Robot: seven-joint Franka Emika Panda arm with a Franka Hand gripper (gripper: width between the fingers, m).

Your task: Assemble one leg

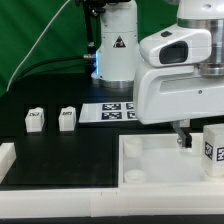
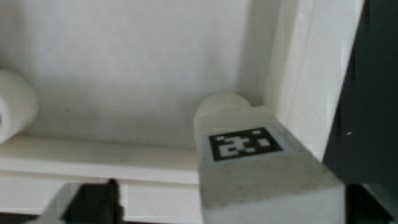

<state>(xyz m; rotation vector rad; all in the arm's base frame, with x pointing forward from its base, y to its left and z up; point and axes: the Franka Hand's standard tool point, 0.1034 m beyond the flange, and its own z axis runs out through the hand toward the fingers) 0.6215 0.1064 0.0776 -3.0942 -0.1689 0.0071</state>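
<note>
Over the white tray (image 1: 150,172), the Panda arm's jaws hang low, the leg (image 1: 212,146) upright between them near a tray corner. We can tell that the jaws are parted. We judge the leg must be squared over its socket before any push. One spare leg (image 1: 35,120) and a second spare leg (image 1: 67,119) stand on the black counter (image 1: 60,155), with a green drape (image 1: 35,40) behind.
</note>
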